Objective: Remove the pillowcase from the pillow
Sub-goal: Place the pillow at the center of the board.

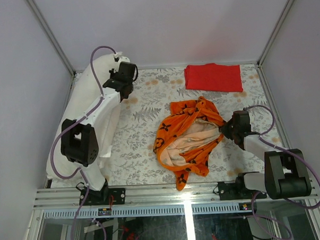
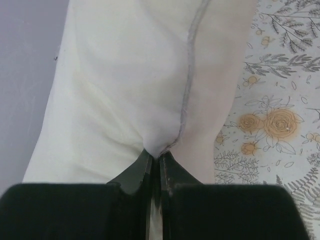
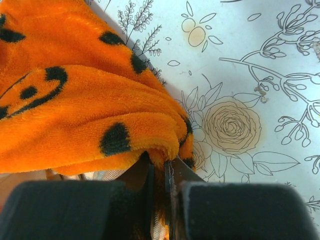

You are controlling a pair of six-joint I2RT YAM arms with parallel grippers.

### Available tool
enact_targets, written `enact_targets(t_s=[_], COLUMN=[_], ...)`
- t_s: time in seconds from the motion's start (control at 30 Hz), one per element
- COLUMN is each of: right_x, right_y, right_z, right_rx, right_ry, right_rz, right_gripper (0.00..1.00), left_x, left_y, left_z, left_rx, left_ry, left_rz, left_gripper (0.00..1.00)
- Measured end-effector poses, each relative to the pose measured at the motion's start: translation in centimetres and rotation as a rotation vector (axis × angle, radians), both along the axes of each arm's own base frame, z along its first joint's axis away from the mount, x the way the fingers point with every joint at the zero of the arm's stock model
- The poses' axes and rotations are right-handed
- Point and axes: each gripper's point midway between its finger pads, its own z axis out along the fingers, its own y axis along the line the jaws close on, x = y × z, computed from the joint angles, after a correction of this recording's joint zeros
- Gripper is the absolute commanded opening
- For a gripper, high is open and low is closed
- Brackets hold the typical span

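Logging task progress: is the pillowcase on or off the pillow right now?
Off. The pillowcase lies crumpled in the middle of the table; the pillow sits bare at its left edge, apart from it.

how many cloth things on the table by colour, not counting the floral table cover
orange: 1, the pillowcase
white: 1, the pillow
red: 1, the folded cloth
total: 3

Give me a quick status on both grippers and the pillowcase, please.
Left gripper shut on pillow. Right gripper shut on pillowcase, off the pillow. Red cloth apart, far edge.
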Motion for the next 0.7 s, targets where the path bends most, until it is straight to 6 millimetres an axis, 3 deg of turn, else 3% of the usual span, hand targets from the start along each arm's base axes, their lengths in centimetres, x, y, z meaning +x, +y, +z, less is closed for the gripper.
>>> enact_targets(t_s=[0.23,0.4,0.7], right_x=[-0.5,-0.6,-0.9], right_y=[0.4,0.7,1.5], right_z=[0.1,0.1,0.1], right_rx=[0.018,0.028,0.061], right_ry=[-0.007,-0.007,-0.012], right_rz=[0.020,0.034,0.065], right_gripper=[0.01,0.00,0.00], left_x=[0.7,1.0,0.1], left_y=[0.9,3.2,4.5], left_z=[-0.1,0.8,2.9], left_rx=[-0.163,-0.321,-0.292], left_ry=[0.094,0.085,0.142], left_rz=[-0.107,-0.116,-0.184], left_gripper=[0.01,0.05,0.03])
